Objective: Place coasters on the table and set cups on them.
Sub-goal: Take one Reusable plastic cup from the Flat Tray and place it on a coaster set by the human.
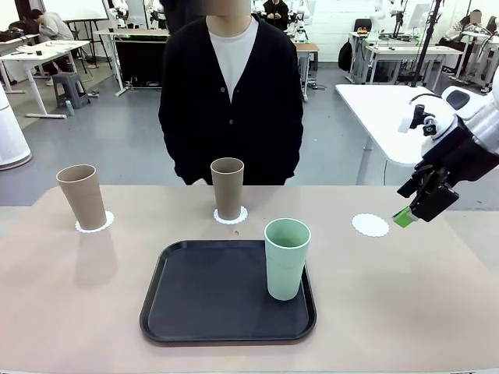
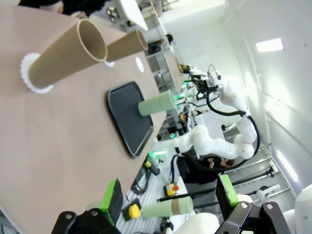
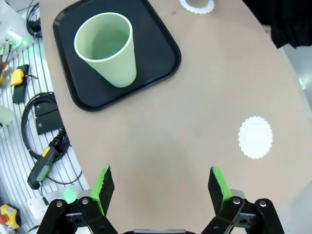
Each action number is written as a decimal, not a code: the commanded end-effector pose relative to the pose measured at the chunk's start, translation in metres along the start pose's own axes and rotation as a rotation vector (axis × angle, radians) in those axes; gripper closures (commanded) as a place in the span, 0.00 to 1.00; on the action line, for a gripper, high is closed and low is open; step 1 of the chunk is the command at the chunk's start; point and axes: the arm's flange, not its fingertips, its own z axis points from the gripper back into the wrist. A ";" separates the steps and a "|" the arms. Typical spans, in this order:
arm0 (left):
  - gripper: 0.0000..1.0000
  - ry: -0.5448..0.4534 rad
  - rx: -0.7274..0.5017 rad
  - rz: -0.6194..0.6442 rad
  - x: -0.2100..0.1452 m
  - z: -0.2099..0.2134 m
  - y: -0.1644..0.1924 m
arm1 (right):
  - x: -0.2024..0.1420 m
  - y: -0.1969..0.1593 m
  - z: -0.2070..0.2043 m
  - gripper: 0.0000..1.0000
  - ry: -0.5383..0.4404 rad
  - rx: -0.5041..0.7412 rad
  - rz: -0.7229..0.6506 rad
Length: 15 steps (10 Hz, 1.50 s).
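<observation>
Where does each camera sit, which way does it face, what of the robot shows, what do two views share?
Front view: on the robot's side, facing across the table at the person; right gripper at the picture's right.
Left wrist view: on that wrist, rolled sideways, looking along the table at the tan cups; left gripper open at bottom.
Right wrist view: on that wrist, looking down at the mint cup, black tray and bare coaster; its gripper open at bottom.
Shared: both wrist views show mint cup and tray.
</observation>
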 end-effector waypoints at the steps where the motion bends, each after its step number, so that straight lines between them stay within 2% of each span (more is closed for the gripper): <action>1: 0.00 0.000 0.007 0.014 0.000 0.001 -0.001 | 0.000 0.000 0.000 0.00 0.001 0.002 0.000; 3: 0.00 0.000 0.007 0.014 0.000 0.001 -0.001 | 0.015 -0.029 -0.027 0.00 -0.127 0.103 0.254; 5: 0.00 0.000 0.007 0.014 0.000 0.001 -0.001 | 0.024 -0.045 -0.058 0.00 -0.266 0.170 0.371; 7: 0.00 0.000 0.007 0.014 0.000 0.001 -0.001 | 0.019 -0.064 -0.082 0.00 -0.414 0.203 0.391; 9: 0.00 0.000 0.007 0.014 0.000 0.001 -0.001 | 0.000 -0.075 -0.096 0.00 -0.574 0.285 0.345; 11: 0.00 0.000 0.007 0.014 0.000 0.001 -0.001 | -0.022 -0.073 -0.112 0.00 -0.633 0.326 0.323; 15: 0.00 0.000 0.007 0.014 0.000 0.001 -0.001 | -0.040 -0.063 -0.148 0.00 -0.621 0.382 0.299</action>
